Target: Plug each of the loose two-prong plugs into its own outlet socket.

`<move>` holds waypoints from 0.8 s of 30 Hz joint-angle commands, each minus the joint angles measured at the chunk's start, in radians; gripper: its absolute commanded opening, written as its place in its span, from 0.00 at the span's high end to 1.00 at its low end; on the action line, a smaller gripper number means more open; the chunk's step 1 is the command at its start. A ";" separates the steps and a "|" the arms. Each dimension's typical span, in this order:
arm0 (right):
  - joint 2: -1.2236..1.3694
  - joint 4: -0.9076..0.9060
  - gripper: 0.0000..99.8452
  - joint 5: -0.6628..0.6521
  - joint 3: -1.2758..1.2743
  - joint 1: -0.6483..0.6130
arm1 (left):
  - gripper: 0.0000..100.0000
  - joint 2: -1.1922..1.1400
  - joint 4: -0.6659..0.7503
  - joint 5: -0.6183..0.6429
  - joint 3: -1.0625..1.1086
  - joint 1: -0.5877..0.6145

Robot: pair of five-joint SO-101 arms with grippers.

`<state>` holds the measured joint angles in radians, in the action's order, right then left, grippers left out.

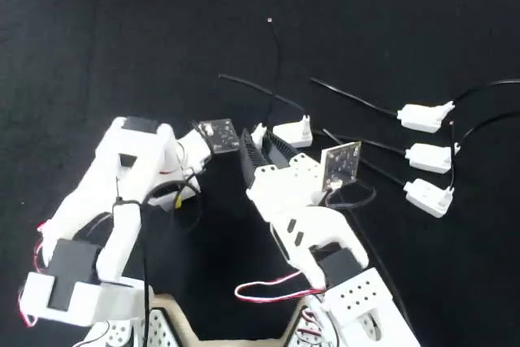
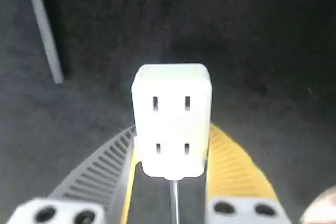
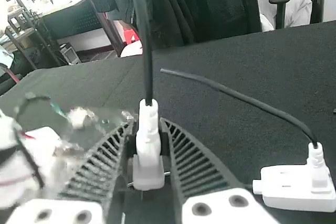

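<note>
Nearest the lens in the high view, along the bottom edge, sit the bases of the left arm (image 1: 122, 193) and the right arm (image 1: 301, 217), both on a black tabletop (image 1: 122, 54). The right pincer (image 1: 262, 142) lies just below frame centre, its black ribbed fingers closed around a small white plug (image 1: 258, 132) whose black cord runs up toward the top of the frame. Just to the right of it lies a white corded block (image 1: 292, 132), its cord trailing to the upper left. Well apart, at the right edge, three white blocks (image 1: 429, 157) lie in a column, each with black cords. In the left wrist view, the left pincer (image 2: 171, 129) fills the lower centre, one grey ribbed finger and one yellow finger pressed against the sides of a white socket block (image 2: 171, 119). The block stands upright in the middle of the frame, its face showing two pairs of slots, one above the other, with the dark tabletop behind it. In the right wrist view, the right pincer (image 3: 147, 129) sits at lower centre, clamped narrowly on the plug (image 3: 147, 153), which stands upright with its cord rising to the top edge. A metal prong shows at the plug's lower end. At lower right the white corded block (image 3: 296, 187) lies flat on the tabletop (image 3: 236, 56), apart from the pincer, its cord curving to the upper left.
</note>
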<state>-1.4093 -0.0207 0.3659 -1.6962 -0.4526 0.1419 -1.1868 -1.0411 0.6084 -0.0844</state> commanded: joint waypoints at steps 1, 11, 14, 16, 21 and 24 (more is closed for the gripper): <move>-0.024 -0.003 0.99 -0.011 0.005 0.009 | 0.96 0.123 -0.046 0.008 -0.064 -0.004; -0.024 -0.003 0.99 -0.006 0.024 0.071 | 0.96 0.094 0.381 0.098 0.148 -0.010; -0.024 -0.005 0.99 -0.006 0.031 0.118 | 0.96 0.026 0.400 0.138 0.130 -0.018; -0.024 -0.005 0.99 -0.005 0.047 0.153 | 0.96 -0.008 0.400 0.149 0.116 -0.016; -0.025 0.002 0.99 -0.005 0.056 0.207 | 0.96 -0.023 0.345 0.147 0.097 -0.044; -0.025 0.000 0.99 -0.005 0.067 0.222 | 0.96 -0.021 0.278 0.147 0.068 -0.074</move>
<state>-1.4216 -0.0222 0.3659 -1.6962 -0.2516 0.1112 -0.8523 -0.9014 0.7357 -0.1197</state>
